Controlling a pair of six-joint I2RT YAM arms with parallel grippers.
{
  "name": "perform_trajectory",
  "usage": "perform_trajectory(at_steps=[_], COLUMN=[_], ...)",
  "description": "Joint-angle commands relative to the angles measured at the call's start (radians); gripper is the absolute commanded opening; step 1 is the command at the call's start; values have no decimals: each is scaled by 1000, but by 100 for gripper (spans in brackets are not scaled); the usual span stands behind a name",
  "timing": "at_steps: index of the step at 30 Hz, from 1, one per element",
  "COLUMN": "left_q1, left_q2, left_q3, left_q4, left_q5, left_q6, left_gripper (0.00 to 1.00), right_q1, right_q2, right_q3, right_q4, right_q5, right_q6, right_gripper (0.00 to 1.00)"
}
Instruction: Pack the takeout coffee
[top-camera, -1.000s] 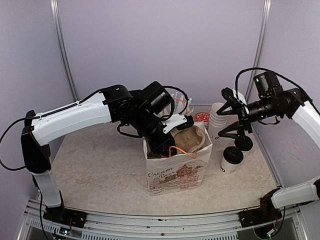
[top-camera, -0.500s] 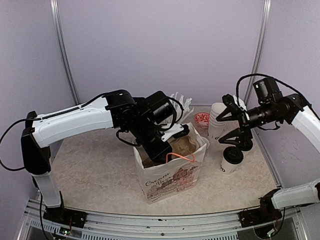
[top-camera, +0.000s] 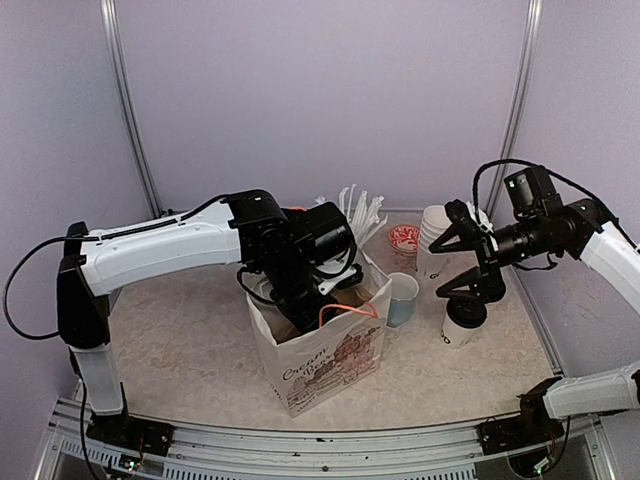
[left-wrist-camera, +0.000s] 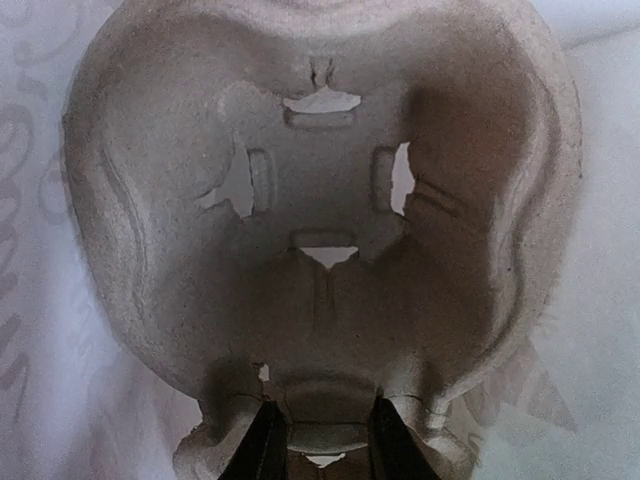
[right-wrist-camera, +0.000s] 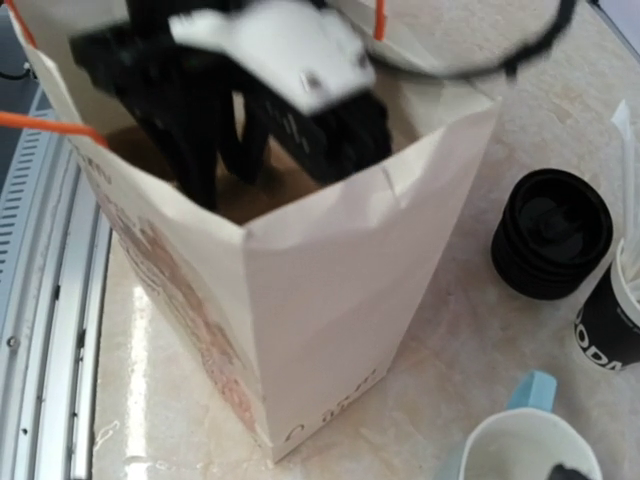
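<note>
Left tool (left-wrist-camera: 322, 447): down inside the paper bag (top-camera: 335, 362), its two fingers closed on the middle bridge of a grey cardboard cup tray (left-wrist-camera: 320, 230) and pinching it.
Cup tray: inside the bag, its hollow facing the left wrist camera, with white bag wall showing around it.
Paper bag: upright in the middle of the tabletop (top-camera: 190, 320), mouth open, with orange cord handles and brown print on the front.
Right tool (top-camera: 448, 258): spread wide and gripping nothing, hanging on the right; I can't tell how high it is or if it touches the coffee cup's lid.
Coffee cup (top-camera: 462, 322): white with a black lid, upright on the tabletop to the right of the bag and outside it.
Second coffee: I can't pick it out for sure behind the right tool.
Blue mug (top-camera: 403, 300): between the bag and the coffee cup, just beside the bag.
Stack of plain cups (top-camera: 433, 238): near the back, behind the right tool.
</note>
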Motion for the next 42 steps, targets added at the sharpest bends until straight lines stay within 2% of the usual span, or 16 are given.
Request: perform_trajectory(at_steps=[1,13,20,23,33,42], left_q1=[-3,-5,-4,-5,-6,-7], left_q2=[52,97,97,92,30,10], left_q3=[17,-17,-30,-24,94,288], left_q4=[-26,7,17,14,-17,-21], left_q5=[-46,-53,-17,-42,-128,-131], left_q6=[-33,-19,-23,-33,-39,-1], left_gripper=[19,23,27,33,49,49], right_q1=[-8,-9,-9,-8,-9,-8], right_q2=[-11,7,19,25,41,58], right_q3=[-3,-15,-11,-8,26,63], right_q4=[11,18,19,17,-8,-44], right_q5=[-36,-46,-51,-52,-42,-29], right_q6=[-13,-15,-15,-14,-11,-1], right_gripper=[94,93,93,93,93,93])
